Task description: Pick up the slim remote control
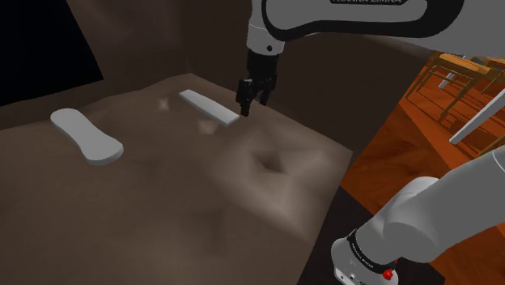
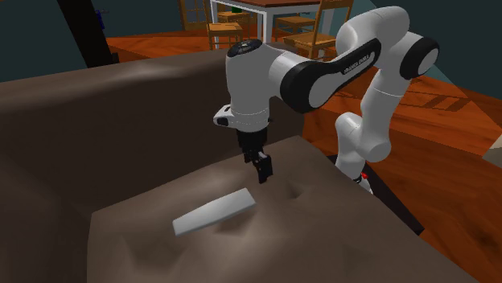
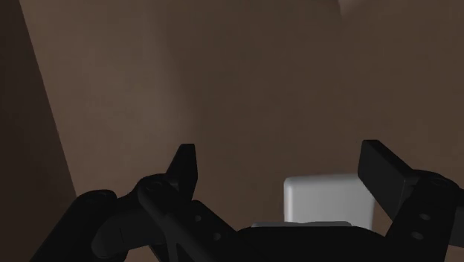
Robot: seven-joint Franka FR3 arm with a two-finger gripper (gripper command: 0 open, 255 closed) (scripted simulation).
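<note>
So the claw (image 1: 249, 103) was spread wide and holding nothing, hovering right over one end of the slim remote (image 1: 209, 108), which lay flat on the brown couch (image 1: 202, 210) cushion. From the wrist cam, the pale end of the remote sat between the two fingers (image 3: 383, 175) w/o touching either, and def closer to one finger than the other. Couldn't really tell how much gap was left between the fingertips and the remote's top face. Prob a small one, going by the second exterior view.

IMO the step in hand was the final line-up + descent. To do it well:
- Nudge the claw sideways so the remote sits centred, otherwise one pad hits first and shoves it across the soft cushion.
- Move in along the body a bit, bc grabbing the very tip means it'll likely droop or swivel on the lift.
- Keep the fingers across the narrow width and go straight down till the tips press slightly into the cushion either side, then close. It's thin, so stopping too high = pinching air.

The fatter rounded remote (image 1: 85, 135) lay well apart toward the shoulder view's left, so no mix-up risk tbh.
</note>
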